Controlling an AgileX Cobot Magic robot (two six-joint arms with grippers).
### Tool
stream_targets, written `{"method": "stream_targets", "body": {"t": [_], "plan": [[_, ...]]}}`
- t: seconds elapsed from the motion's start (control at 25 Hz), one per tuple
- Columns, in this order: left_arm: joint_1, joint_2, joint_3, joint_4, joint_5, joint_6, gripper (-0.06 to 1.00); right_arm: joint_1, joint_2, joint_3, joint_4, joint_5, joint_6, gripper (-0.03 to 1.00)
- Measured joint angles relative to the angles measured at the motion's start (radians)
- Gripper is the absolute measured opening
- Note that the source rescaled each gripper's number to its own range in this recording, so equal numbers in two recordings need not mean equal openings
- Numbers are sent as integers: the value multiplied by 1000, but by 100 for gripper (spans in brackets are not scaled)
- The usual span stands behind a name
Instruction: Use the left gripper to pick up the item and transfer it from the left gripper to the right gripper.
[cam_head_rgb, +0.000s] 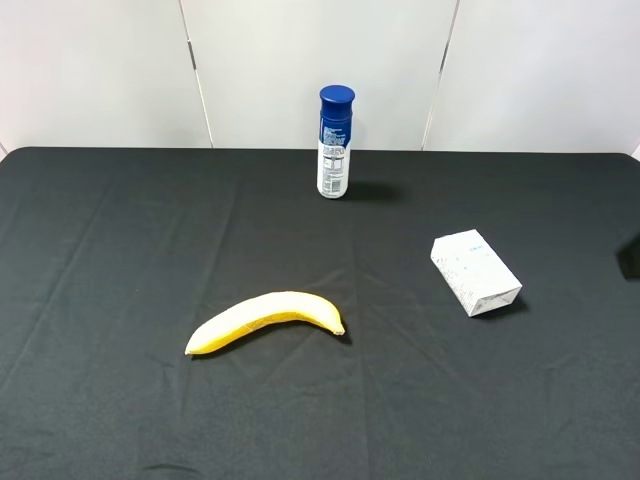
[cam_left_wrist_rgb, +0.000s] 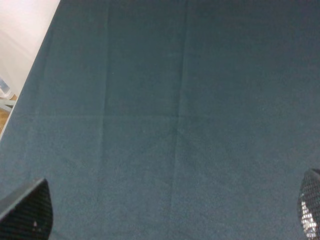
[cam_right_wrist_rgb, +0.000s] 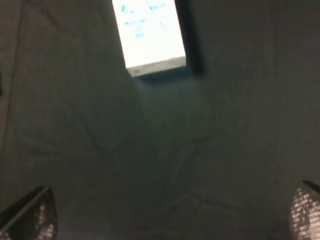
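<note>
The item, a small white carton with fine print, lies on its side on the right half of the black table cloth. It also shows as a bright white box in the right wrist view, some way ahead of my right gripper. That gripper is open, with only cloth between its fingertips. My left gripper is open too, its fingertips wide apart over bare cloth, and no object shows in its view. Neither gripper can be made out clearly in the exterior high view.
A yellow banana lies left of centre. A blue-capped white spray can stands upright at the back middle. A dark shape shows at the right edge. The cloth's edge runs past the left gripper's side.
</note>
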Motion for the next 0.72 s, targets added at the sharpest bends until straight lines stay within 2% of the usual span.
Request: {"method": "stream_targets", "body": {"t": [0.36,0.56,0.72], "plan": [[0,0,0,0,0,0,98,0,-348,205,3,3,-11,100],[0,0,0,0,0,0,98,0,-579,256,10,-109,-21,100],[0,0,0,0,0,0,98,0,-724,303,26,-134,-63,100]]}}
